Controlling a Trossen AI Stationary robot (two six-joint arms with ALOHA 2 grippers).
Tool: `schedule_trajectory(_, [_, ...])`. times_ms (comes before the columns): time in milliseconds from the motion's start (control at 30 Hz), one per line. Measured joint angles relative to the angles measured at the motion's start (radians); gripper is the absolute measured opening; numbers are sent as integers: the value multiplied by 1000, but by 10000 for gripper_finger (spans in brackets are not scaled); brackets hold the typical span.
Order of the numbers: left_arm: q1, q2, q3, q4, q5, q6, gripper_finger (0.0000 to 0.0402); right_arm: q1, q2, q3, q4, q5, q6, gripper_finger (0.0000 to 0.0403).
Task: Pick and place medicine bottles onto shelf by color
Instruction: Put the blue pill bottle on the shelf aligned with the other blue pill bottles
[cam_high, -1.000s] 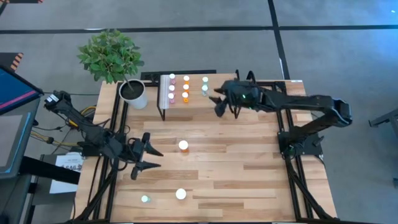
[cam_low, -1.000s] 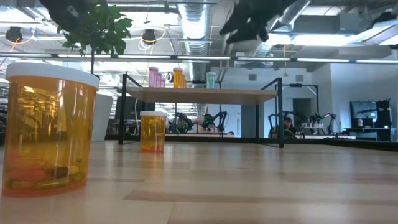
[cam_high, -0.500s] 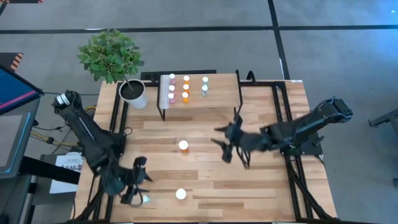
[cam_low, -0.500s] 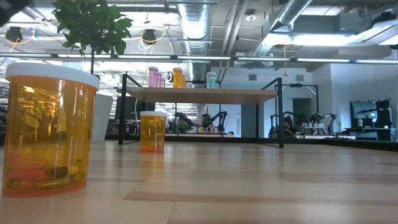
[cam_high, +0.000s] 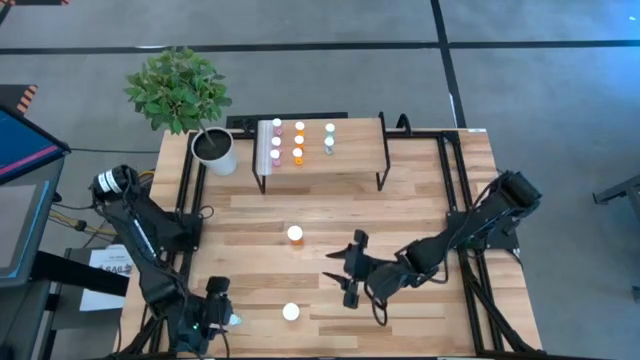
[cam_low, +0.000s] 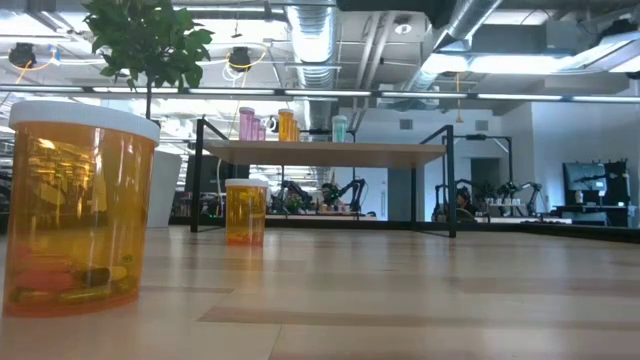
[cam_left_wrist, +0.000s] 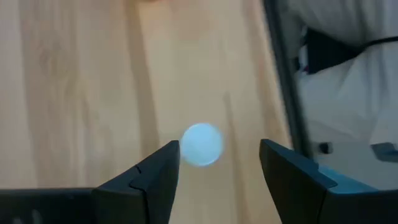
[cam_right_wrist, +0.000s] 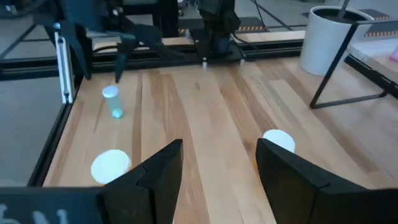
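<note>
Left gripper fingers apart, above teal bottle; right gripper spread

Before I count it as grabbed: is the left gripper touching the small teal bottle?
Apart. In the left wrist view the teal bottle sits between the left gripper's open fingers, with bare wood visible on both sides of its cap.

Both arms are being seen as dark, near-black jointed links. The left arm is being capped at its upper joint by a pale round disc, and a small greenish light is being shown near its wrist. Thin black cables are being carried along the right arm. Each gripper's fingers are being shown as dark, flat, angular wedges.
</note>
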Motion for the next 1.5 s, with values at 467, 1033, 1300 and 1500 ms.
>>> schedule_trajectory(467, [5, 5, -10, -48, -52, -26, 262, -16, 2, 1, 47, -26, -27, 222])
schedule_trajectory(1033, [5, 8, -91, 88, -33, -27, 262, -5, 2, 1, 49, -26, -29, 222])
schedule_trajectory(1300, [5, 67, -90, 123, -25, -15, 262, -4, 2, 1, 51, -26, -29, 222])
schedule_trajectory(1500, [18, 109, -90, 141, 21, -7, 252, -4, 2, 1, 52, -26, -28, 222])
